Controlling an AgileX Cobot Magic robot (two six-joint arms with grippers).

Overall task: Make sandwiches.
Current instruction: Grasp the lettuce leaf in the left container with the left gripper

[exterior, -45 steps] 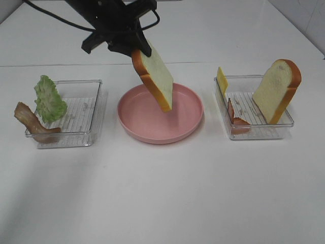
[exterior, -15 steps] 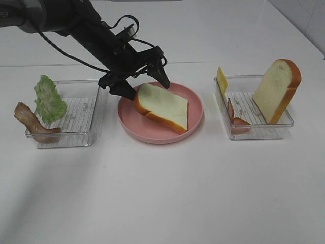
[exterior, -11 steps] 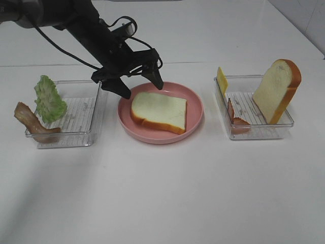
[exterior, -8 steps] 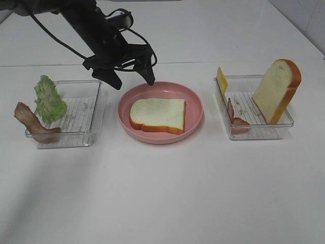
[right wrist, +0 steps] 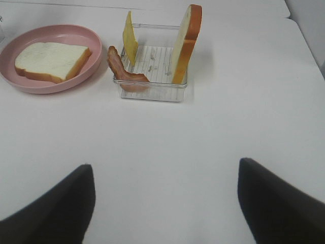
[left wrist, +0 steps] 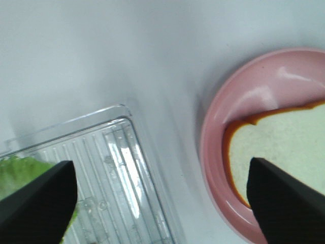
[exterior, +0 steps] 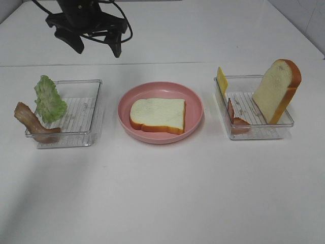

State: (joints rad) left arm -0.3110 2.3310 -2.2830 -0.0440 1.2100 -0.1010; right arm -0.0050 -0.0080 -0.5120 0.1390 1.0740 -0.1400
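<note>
One bread slice [exterior: 158, 114] lies flat on the pink plate [exterior: 162, 138] mid-desk, so by my reckoning only the base is laid. The lettuce [exterior: 50, 99] and a bacon strip [exterior: 30, 122] wait at the left tray [exterior: 86, 109], while the cheese [exterior: 222, 80], another bacon strip [exterior: 236, 119] and the second slice [exterior: 277, 90] stand in the right tray [exterior: 254, 133]. The left end effector [exterior: 98, 49], high behind the left tray, and the right end effector [right wrist: 162, 203] both hang spread wide, holding nothing.

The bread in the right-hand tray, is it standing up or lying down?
Standing up, tilted: the bread slice rests on its edge in the clear tray.
</note>
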